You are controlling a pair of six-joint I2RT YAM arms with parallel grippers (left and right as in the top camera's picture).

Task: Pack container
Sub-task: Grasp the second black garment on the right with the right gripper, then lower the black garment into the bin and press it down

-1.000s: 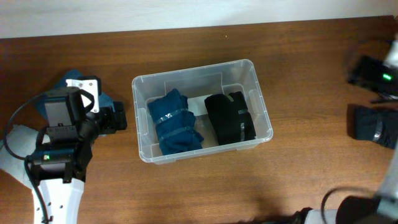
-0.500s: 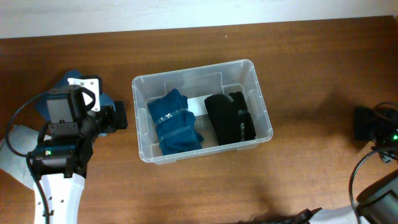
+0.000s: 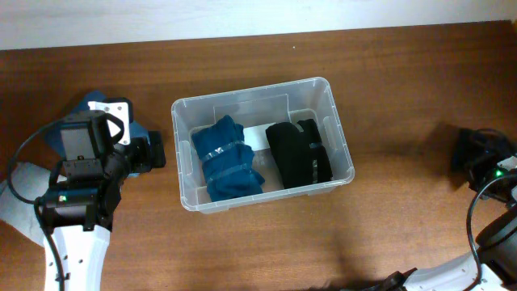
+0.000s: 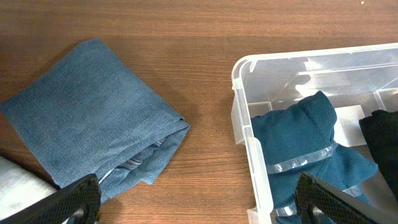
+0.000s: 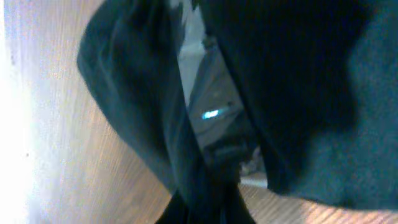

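The clear container (image 3: 252,90) sits mid-table and holds a rolled blue garment (image 3: 229,158) and a rolled black garment (image 3: 299,152). My left gripper (image 3: 153,152) hangs open just left of it, with nothing between its fingers. In the left wrist view that gripper (image 4: 199,206) spans bare wood between a folded blue denim cloth (image 4: 87,112) and the container's rim (image 4: 239,106). At the far right my right gripper (image 3: 472,153) is down on a dark garment (image 5: 137,93). That garment fills the right wrist view, bunched into the shut right gripper (image 5: 208,205).
The denim cloth (image 3: 89,99) lies mostly under the left arm. The table's back edge meets a pale wall (image 3: 242,16). Bare wood (image 3: 404,121) stretches between the container and the right gripper.
The right arm came down from the back right onto the dark garment at the table's right edge and shut on it. The left arm has not moved.
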